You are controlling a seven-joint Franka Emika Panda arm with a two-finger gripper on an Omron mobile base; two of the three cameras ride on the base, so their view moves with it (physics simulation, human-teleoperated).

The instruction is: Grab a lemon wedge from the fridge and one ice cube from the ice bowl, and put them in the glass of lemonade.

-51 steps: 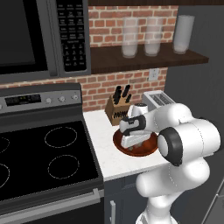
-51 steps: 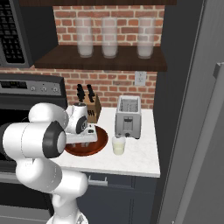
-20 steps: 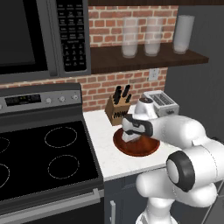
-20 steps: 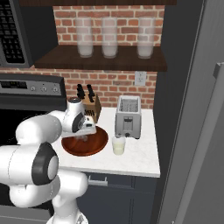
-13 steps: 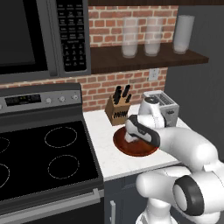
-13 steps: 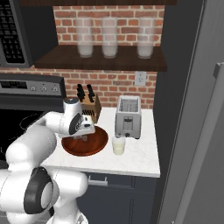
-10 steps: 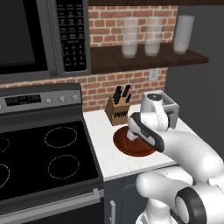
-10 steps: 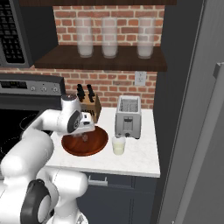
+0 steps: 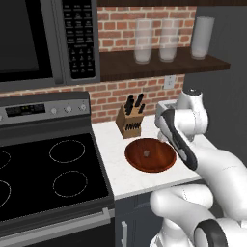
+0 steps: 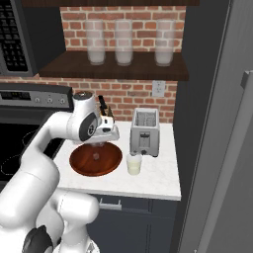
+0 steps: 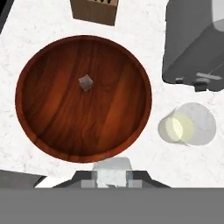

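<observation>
The gripper (image 11: 112, 174) hangs above the near rim of the ice bowl (image 11: 52, 131), its fingers pinched on a pale ice cube (image 11: 112, 168). One more small cube (image 11: 85, 82) lies near the bowl's middle, and the glass of lemonade (image 11: 187, 124) stands just beside the bowl, in front of the toaster (image 11: 197, 39). The knife block (image 11: 95, 10) sits behind the bowl; no writing is legible on any of them.

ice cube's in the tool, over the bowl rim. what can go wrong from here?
1. The ice cube looks pinched only at the very tips of the tool, so it may slip out on the way across.
2. The glass of lemonade is narrow and stands close beside the toaster. A slightly off release could miss it, or the tool could bump either one.
</observation>
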